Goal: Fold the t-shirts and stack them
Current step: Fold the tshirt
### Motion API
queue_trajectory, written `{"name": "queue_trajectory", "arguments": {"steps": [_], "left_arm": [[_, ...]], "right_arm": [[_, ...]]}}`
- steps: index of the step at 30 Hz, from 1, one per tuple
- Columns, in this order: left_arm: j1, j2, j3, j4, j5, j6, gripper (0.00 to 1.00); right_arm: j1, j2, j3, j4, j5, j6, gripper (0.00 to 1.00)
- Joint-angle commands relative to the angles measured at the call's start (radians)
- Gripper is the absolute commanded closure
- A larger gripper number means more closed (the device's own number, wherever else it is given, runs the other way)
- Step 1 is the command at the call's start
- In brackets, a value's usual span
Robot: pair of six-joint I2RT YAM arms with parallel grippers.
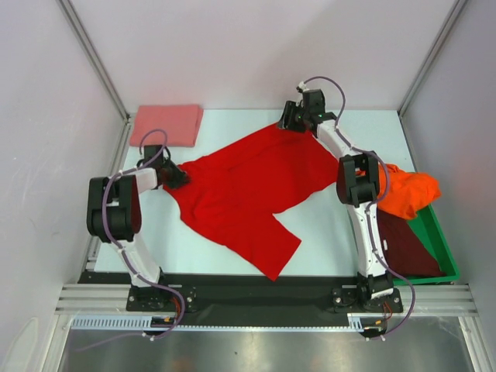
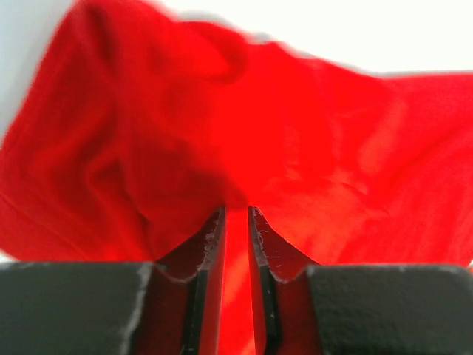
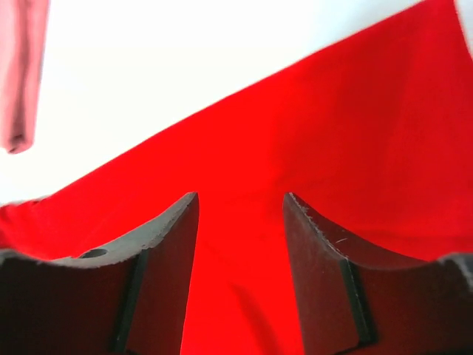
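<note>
Red cloth fills the middle of the table [image 1: 329, 232]: the red shirt [image 1: 248, 186] lies spread flat, its length running from the near left toward the far right. The left gripper [image 1: 177, 175] sits at the shirt's left edge, jaws drawn narrow with a pinch of red cloth gathered between them. The right gripper [image 1: 293, 118] hovers at the far edge, jaws wide, with flat cloth beneath and nothing held. Each arm has its own end of the shirt nearest. A folded pink shirt [image 1: 167, 125] waits at the far left, likely the stack. The orange shirt [image 1: 409, 194] and maroon shirt [image 1: 407, 248] lie in the green bin [image 1: 438, 232].
</note>
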State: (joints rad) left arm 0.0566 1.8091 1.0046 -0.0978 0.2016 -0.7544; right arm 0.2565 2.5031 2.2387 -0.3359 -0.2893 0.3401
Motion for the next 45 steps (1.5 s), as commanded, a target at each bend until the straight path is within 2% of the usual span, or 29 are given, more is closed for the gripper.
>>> {"name": "queue_trajectory", "arguments": {"steps": [1,6,10,15,18,19,22,24,29,32,37,41,45], "left_arm": [[0.051,0.050,0.012,0.046,0.027,-0.069,0.78],[0.126,0.101,0.020,0.040,0.039,-0.042,0.78],[0.135,0.110,0.081,-0.046,0.009,0.003,0.76],[0.172,0.069,0.092,-0.074,0.006,0.044,0.73],[0.137,-0.020,0.124,-0.138,-0.030,0.088,0.57],[0.114,-0.083,0.134,-0.161,-0.043,0.099,0.49],[0.063,-0.231,0.121,-0.226,-0.065,0.138,0.45],[0.025,-0.324,0.077,-0.273,-0.093,0.159,0.45],[-0.193,-0.618,-0.116,-0.304,-0.174,0.146,0.62],[-0.259,-0.680,-0.251,-0.281,-0.199,0.090,0.65],[-0.296,-0.608,-0.290,-0.254,-0.295,0.082,0.58],[-0.299,-0.505,-0.281,-0.206,-0.300,0.053,0.59],[-0.293,-0.358,-0.261,-0.233,-0.330,-0.006,0.60]], "right_arm": [[-0.022,0.033,0.104,-0.067,0.033,-0.038,0.46],[-0.068,-0.058,0.075,-0.193,0.116,-0.087,0.44],[-0.091,-0.189,0.032,-0.388,0.191,-0.151,0.39],[-0.100,-0.374,-0.175,-0.476,0.269,-0.204,0.37],[-0.100,-0.501,-0.342,-0.460,0.294,-0.188,0.35],[-0.102,-0.526,-0.376,-0.459,0.315,-0.182,0.34],[-0.102,-0.590,-0.476,-0.451,0.302,-0.164,0.32],[-0.100,-0.622,-0.533,-0.459,0.300,-0.150,0.32],[-0.076,-0.714,-0.643,-0.448,0.299,-0.124,0.32],[-0.046,-0.782,-0.701,-0.439,0.299,-0.115,0.32],[0.039,-0.843,-0.748,-0.448,0.317,-0.101,0.32],[0.067,-0.872,-0.787,-0.434,0.319,-0.095,0.32],[0.069,-0.872,-0.792,-0.433,0.322,-0.098,0.32]]}}
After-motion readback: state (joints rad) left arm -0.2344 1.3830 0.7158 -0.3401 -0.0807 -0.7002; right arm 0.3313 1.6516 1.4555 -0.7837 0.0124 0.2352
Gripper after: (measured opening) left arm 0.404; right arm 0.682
